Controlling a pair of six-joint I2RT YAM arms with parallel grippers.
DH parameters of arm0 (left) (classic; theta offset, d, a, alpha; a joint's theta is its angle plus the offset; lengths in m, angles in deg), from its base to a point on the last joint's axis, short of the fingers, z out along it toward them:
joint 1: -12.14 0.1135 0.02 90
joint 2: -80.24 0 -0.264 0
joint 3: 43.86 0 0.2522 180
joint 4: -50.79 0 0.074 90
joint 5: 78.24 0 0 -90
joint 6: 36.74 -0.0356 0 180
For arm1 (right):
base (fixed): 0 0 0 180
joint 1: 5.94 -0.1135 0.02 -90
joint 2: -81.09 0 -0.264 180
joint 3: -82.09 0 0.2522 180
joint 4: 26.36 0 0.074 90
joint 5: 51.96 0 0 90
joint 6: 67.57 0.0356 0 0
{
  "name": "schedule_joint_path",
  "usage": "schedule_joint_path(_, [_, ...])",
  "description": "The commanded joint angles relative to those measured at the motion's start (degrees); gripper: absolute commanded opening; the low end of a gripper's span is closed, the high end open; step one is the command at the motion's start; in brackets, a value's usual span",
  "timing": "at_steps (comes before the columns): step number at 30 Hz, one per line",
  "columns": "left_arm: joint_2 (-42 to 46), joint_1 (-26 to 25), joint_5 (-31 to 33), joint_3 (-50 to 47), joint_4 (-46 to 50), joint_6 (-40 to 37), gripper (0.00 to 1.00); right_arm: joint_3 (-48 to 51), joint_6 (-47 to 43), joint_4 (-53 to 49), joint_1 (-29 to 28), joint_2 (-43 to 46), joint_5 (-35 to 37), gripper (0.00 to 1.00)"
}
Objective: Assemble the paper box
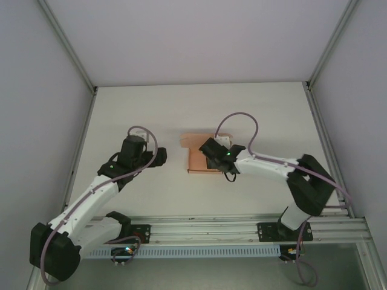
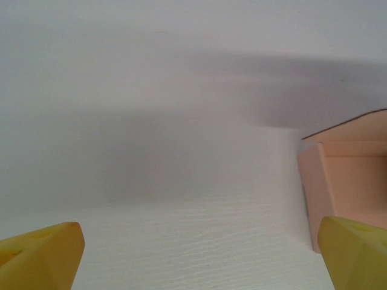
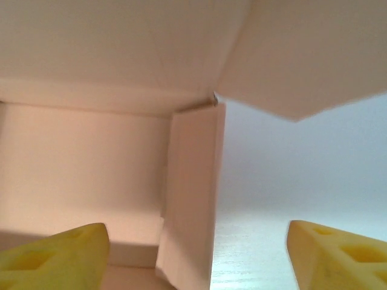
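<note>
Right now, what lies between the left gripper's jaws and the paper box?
Bare table only, from the left gripper, jaws open, to the paper box; top view.

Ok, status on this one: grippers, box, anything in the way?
Left gripper open, empty, apart from the paper box. Right gripper open, straddling one upright wall. Box partly folded, walls up. Nothing in the way.

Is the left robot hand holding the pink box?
No, the left gripper is wide open over the table, and the paper box sits off to one side, not gripped.
</note>
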Motion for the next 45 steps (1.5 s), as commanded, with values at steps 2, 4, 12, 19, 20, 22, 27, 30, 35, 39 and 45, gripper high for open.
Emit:
schedule_joint_path(2, [-2.81,-0.82,-8.75,3.34,-4.88,-7.77,1.0,3.14,-12.16,5.64,2.4,8.32,-0.82,0.92])
schedule_joint_path(4, [-5.5,-0.88,-11.24,4.89,-6.14,-10.92,1.0,5.04,-18.79,8.52,5.19,11.88,-4.23,0.94])
schedule_joint_path(12, [-14.52,-0.58,-12.92,8.66,-8.88,-11.11,1.0,9.61,-13.89,10.82,12.88,14.35,-18.1,0.85])
schedule_joint_path(19, [-11.14,-0.61,-11.78,4.67,-9.07,-9.22,1.0,19.21,-1.9,25.37,11.52,10.59,-18.79,0.72])
schedule_joint_path(20, [-10.39,-0.65,-11.69,3.55,-9.5,-9.11,1.0,19.54,-1.24,26.83,11.29,9.44,-18.52,0.71])
schedule_joint_path(22, [-8.76,-0.51,-11.38,1.88,-10.06,-8.44,1.0,18.99,-0.14,28.73,10.93,6.9,-18.28,0.7])
schedule_joint_path(27, [-5.18,-0.31,-10.45,-0.49,-9.87,-7.51,1.0,16.87,1.95,30.65,9.51,0.4,-15.37,0.58])
schedule_joint_path(30, [-3.14,-0.21,-9.93,-1.5,-9.5,-7.31,1.0,16.59,3.08,31.32,9.13,-2.59,-13.8,0.49])
schedule_joint_path(35, [-1.59,-0.03,-9.66,-2.4,-9.22,-7.13,1.0,16.32,2.58,34.97,8.8,-7.56,-13.32,0.28])
schedule_joint_path(39, [-1.23,0.08,-9.92,-2.81,-8.78,-6.81,1.0,14.94,0.91,35.13,8.56,-9.36,-14.14,0.28])
schedule_joint_path(45, [-0.41,0.06,-9.68,-3.21,-8.22,-6.64,1.0,11.59,-2.61,27.98,7.75,-8.09,-11.31,0.35])
